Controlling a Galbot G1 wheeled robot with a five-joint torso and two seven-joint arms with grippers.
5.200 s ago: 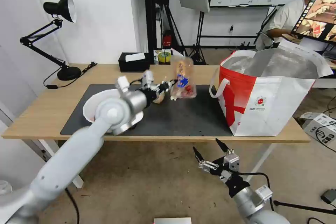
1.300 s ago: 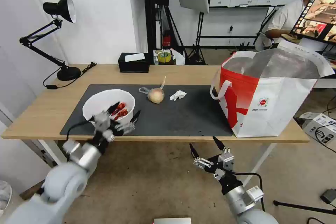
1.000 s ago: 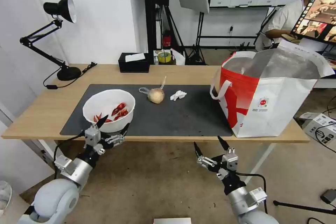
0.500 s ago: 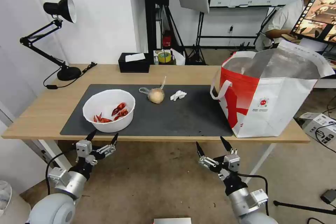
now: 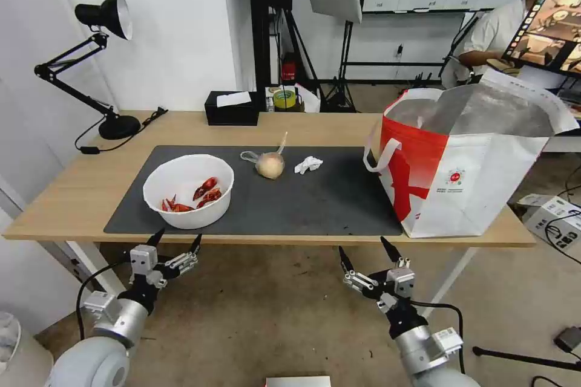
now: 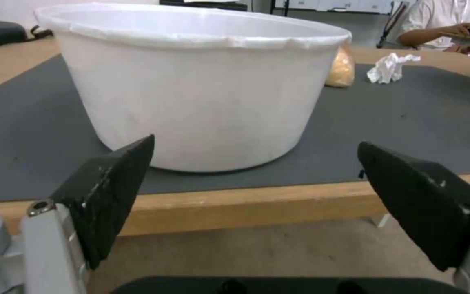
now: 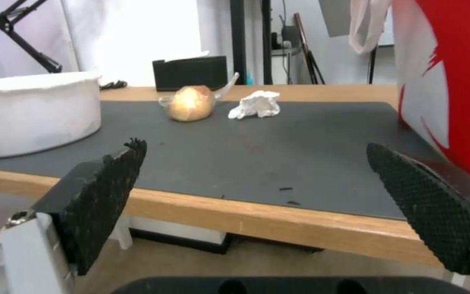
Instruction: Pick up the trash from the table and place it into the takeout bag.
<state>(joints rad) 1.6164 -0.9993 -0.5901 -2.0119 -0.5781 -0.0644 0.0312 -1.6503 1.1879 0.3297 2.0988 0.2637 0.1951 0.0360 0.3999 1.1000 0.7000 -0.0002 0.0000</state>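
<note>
On the dark mat of the table (image 5: 72,193) lie three pieces of trash: a white bowl (image 5: 188,190) (image 6: 197,85) (image 7: 28,112) with red shells, a knotted clear bag with a beige ball (image 5: 269,163) (image 7: 191,103), and a crumpled white tissue (image 5: 308,164) (image 6: 390,67) (image 7: 257,105). The takeout bag (image 5: 466,160) (image 7: 453,81) stands open at the table's right end. My left gripper (image 5: 177,244) (image 6: 257,171) hangs open below the front edge, under the bowl. My right gripper (image 5: 365,253) (image 7: 257,179) is open too, below the edge near the bag.
A black tissue box (image 5: 230,107) (image 7: 191,72) and a yellow tape roll (image 5: 284,98) sit at the table's back edge. A black desk lamp (image 5: 100,60) stands at the back left. Bare mat (image 5: 315,199) lies between the tissue and the takeout bag.
My left arm has pulled back from over the mat and dropped below the table's front edge. The clear tray it held 5 seconds ago is gone from the mat. My right arm barely moved.
</note>
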